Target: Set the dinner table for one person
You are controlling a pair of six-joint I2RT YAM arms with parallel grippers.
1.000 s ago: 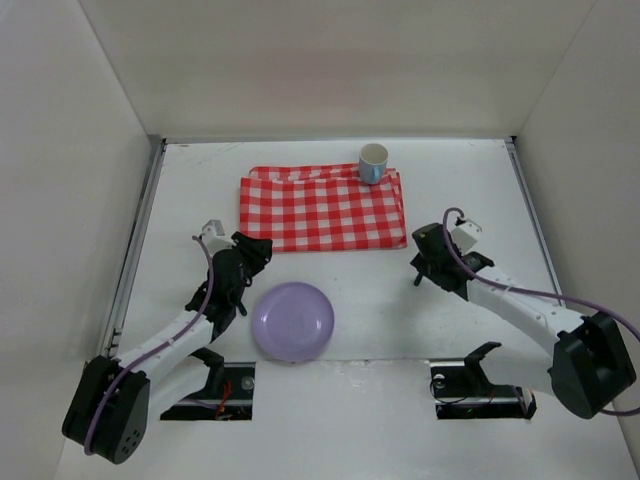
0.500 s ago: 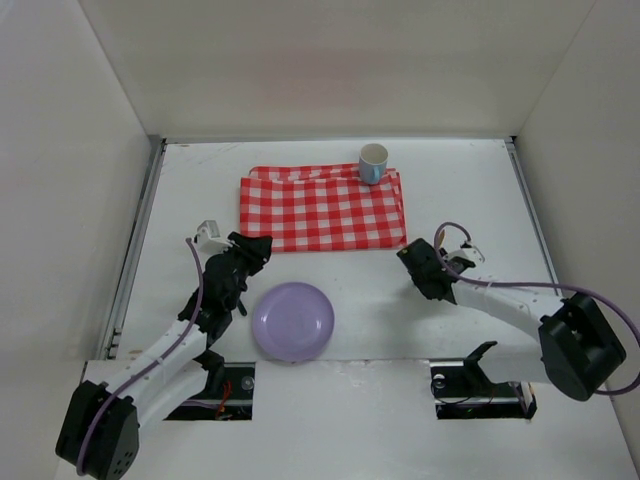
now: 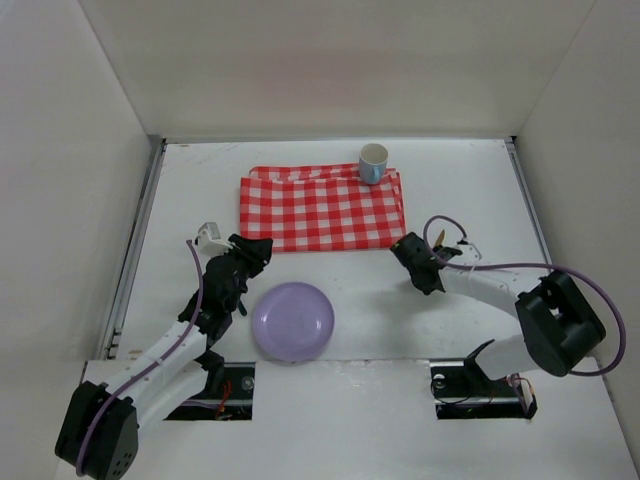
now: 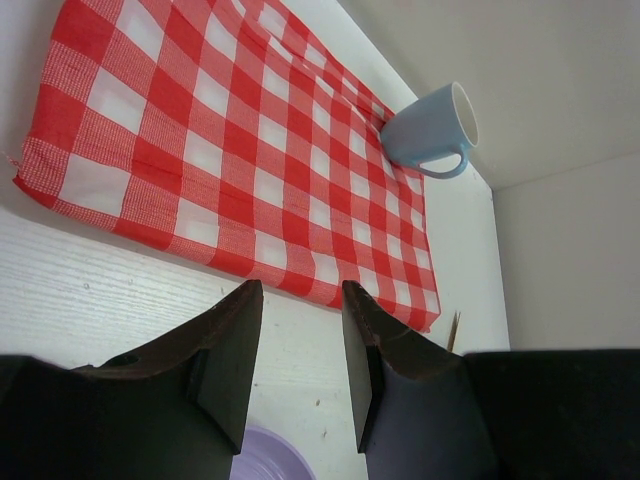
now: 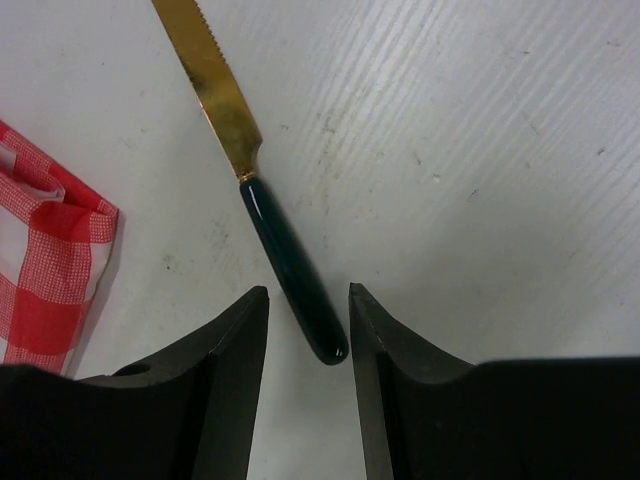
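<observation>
A knife with a gold blade (image 5: 210, 75) and a dark green handle (image 5: 295, 275) lies on the white dinner table (image 3: 480, 190), just right of the near right corner of the red-and-white checked cloth (image 3: 322, 208). My right gripper (image 5: 307, 290) is open, low over the table, with the handle's end between its jaws. In the top view the right gripper (image 3: 408, 250) hides part of the knife. A light blue cup (image 3: 373, 162) stands at the cloth's far right edge. A purple plate (image 3: 293, 321) lies near the front. My left gripper (image 3: 250, 252) is open and empty beside the plate.
In the left wrist view the left gripper (image 4: 300, 288) faces the cloth (image 4: 230, 150), with the cup (image 4: 432, 132) beyond it. Grey rails (image 3: 135, 250) run along the table's sides. White walls enclose the table on three sides.
My right gripper has moved lower and now straddles the knife handle. My left arm shifted slightly at first, then stayed still.
</observation>
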